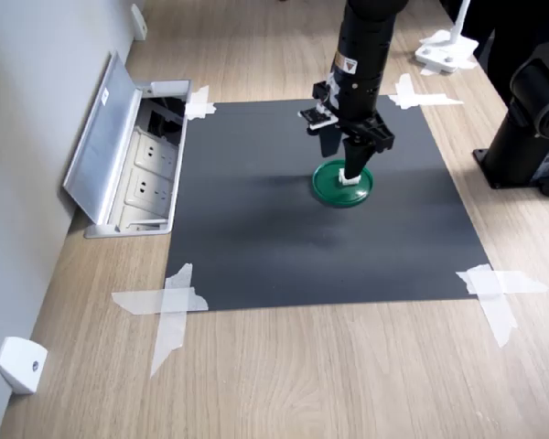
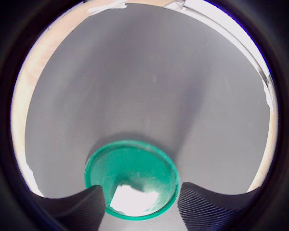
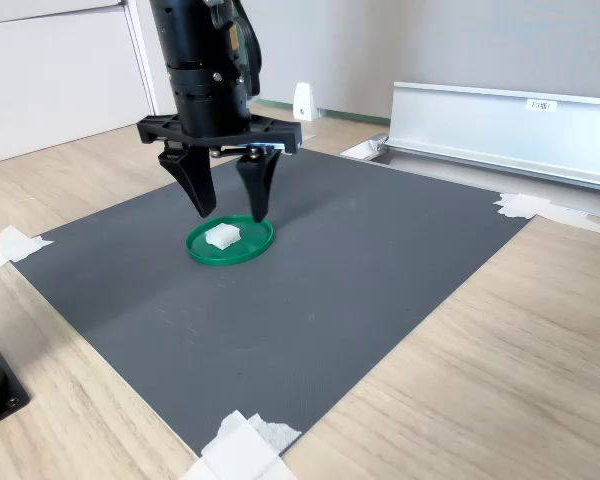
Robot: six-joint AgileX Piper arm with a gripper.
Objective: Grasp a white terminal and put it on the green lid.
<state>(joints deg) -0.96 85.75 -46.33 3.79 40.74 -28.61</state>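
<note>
Now my hand (image 3: 231, 212) spread open above the green lid (image 3: 252, 246), white terminal (image 3: 222, 236) lying loose on it, between the fingers, dark mat (image 3: 360, 270) beneath.

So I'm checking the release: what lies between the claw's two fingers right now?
In the second exterior view, the open claw straddles the white terminal, which rests on the green lid; neither finger touches it.

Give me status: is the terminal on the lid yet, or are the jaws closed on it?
Done: the white terminal lies on the green lid, inside its rim, in both exterior views. In hand: nothing; the gripper hangs over it with jaws spread, one either side of the block and clear of it. Left: probably only lifting the arm away.
</note>
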